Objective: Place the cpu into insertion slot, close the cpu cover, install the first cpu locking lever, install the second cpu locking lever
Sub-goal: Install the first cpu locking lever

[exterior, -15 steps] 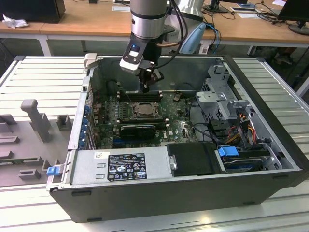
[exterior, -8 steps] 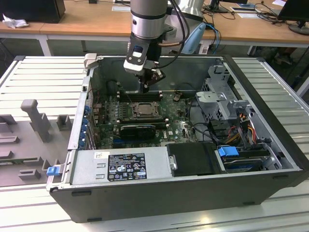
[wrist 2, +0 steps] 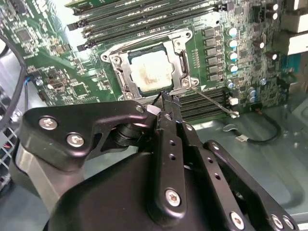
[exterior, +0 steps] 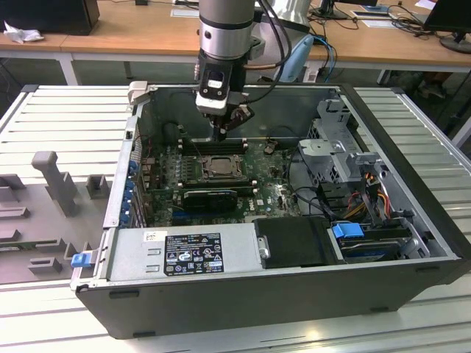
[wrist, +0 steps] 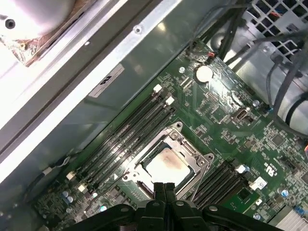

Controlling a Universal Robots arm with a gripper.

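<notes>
The cpu (wrist 2: 153,70) lies in the insertion slot (exterior: 202,163) on the green motherboard, its pale metal face showing in both wrist views (wrist: 166,166). The silver cpu cover (wrist 2: 120,72) lies flat around it as a frame (wrist: 195,158). A thin metal locking lever (wrist 2: 214,101) sticks out from one socket corner, across the neighbouring memory slots. My gripper (exterior: 223,134) hangs just above the socket's far edge, beside that corner. Its fingers (wrist: 168,188) are shut together with nothing between them, and the tips (wrist 2: 168,98) are close to the lever's root.
Long black memory slots (wrist: 130,130) flank the socket on two sides. A black card (exterior: 211,197) lies in front of it. The case walls (exterior: 110,198), a drive cage (exterior: 331,154), cables (exterior: 368,198) and the power supply (exterior: 184,250) ring the board.
</notes>
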